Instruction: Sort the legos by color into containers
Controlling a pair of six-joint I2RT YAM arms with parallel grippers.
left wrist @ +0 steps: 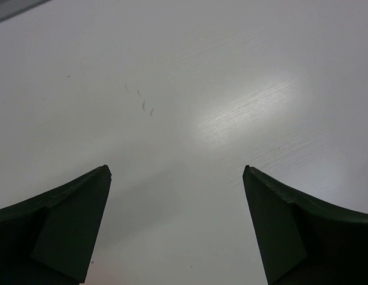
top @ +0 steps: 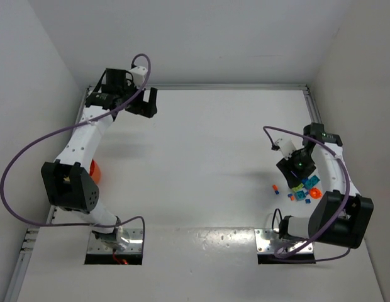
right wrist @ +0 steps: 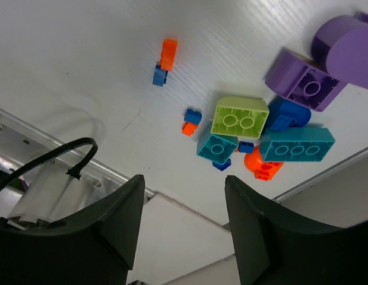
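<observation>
Right tool (right wrist: 184, 181) was released, empty; small plastic lego bricks (right wrist: 240, 116), lime/teal/purple/orange, clustered just ahead of it. Left tool (left wrist: 177, 172) gaped empty over white table (left wrist: 231, 59). Risk: bricks touched, so closing could pinch two colours.

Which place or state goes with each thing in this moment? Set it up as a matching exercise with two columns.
Things:
1. left gripper
2. orange bowl
3. lime green brick
4. purple brick

Places or states:
A. in the middle of the lego pile, seen from the right wrist
B. partly hidden behind the left arm
C. open over bare table
D. at the pile's edge, beside a rounded purple piece

Pairs: 1-C; 2-B; 3-A; 4-D
</observation>
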